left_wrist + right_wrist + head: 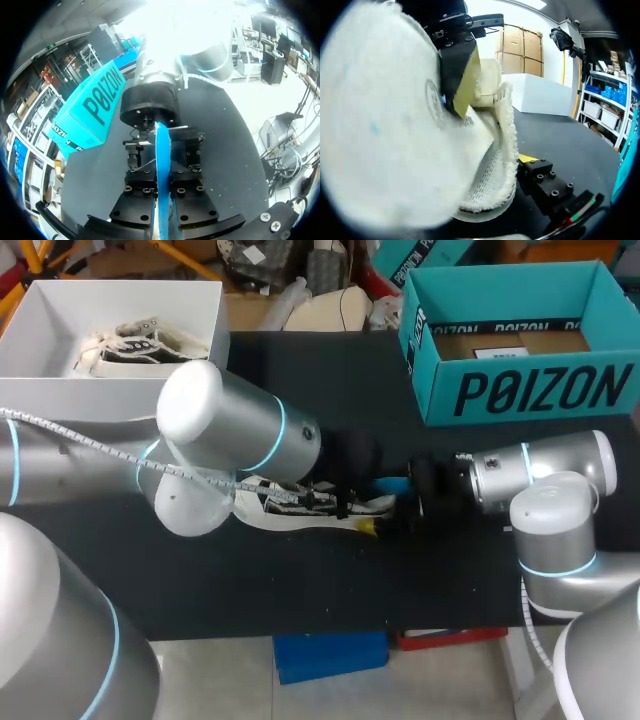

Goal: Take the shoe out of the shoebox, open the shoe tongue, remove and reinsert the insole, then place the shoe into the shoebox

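The left wrist view shows the blue insole (162,167) edge-on, clamped in the left gripper (162,215); the head view gives only a sliver. The right gripper is open. The shoe (290,508) lies mid-worktop (300,590), partly hidden by the left arm (240,430). The teal shoebox (530,390) stands at the far right corner.

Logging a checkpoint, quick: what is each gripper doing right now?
Left gripper: closed on the blue insole.
Right gripper: open.
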Controlling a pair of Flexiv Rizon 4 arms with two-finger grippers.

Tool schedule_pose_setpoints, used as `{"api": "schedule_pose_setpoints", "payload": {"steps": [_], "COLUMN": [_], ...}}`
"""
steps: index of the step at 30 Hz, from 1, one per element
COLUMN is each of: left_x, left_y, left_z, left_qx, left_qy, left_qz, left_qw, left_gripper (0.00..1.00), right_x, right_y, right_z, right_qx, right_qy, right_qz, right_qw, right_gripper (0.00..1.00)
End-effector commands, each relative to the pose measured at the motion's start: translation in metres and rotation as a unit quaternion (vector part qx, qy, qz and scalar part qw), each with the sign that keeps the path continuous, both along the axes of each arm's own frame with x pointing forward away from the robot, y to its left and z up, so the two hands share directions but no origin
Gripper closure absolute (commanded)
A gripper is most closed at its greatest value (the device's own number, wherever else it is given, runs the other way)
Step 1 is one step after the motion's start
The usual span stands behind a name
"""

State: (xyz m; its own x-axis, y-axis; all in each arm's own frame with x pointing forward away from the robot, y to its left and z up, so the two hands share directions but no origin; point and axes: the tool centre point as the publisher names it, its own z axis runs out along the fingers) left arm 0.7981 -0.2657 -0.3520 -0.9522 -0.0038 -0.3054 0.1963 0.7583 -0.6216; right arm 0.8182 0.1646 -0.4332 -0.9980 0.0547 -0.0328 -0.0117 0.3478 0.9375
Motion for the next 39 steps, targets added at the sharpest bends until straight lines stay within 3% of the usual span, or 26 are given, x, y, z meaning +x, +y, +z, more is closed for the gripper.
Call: {"api": "schedule_pose_setpoints", "payload": {"steps": [1, 7, 14, 20, 24, 39], "left_x": [-0.02, -0.05, -0.074, -0.085, -0.092, -0.092], "left_y": [0.032, 0.019, -0.002, 0.005, 0.017, 0.017], "left_z": [0.035, 0.094, 0.174, 0.242, 0.273, 0.273], "left_qx": [-0.046, -0.155, -0.236, -0.287, -0.303, -0.303], "left_qy": [0.015, 0.077, 0.087, 0.163, 0.243, 0.243], "left_qz": [-0.013, -0.015, -0.014, 0.027, 0.041, 0.041], "left_qw": [0.999, 0.985, 0.968, 0.944, 0.921, 0.921], "left_gripper": [1.0, 1.0, 1.0, 1.0, 1.0, 1.0], "right_x": [0.0, 0.0, 0.0, 0.0, 0.0, 0.0], "right_y": [0.002, 0.002, 0.002, 0.002, 0.002, 0.002], "right_z": [-0.002, -0.002, -0.002, -0.002, -0.002, -0.002], "right_qx": [-0.001, -0.001, -0.001, -0.001, -0.001, -0.001], "right_qy": [0.0, 0.0, 0.0, 0.0, 0.0, 0.0], "right_qz": [-0.001, -0.001, -0.001, -0.001, -0.001, -0.001], "right_qw": [1.0, 1.0, 1.0, 1.0, 1.0, 1.0], "right_gripper": [1.0, 1.0, 1.0, 1.0, 1.0, 1.0]}}
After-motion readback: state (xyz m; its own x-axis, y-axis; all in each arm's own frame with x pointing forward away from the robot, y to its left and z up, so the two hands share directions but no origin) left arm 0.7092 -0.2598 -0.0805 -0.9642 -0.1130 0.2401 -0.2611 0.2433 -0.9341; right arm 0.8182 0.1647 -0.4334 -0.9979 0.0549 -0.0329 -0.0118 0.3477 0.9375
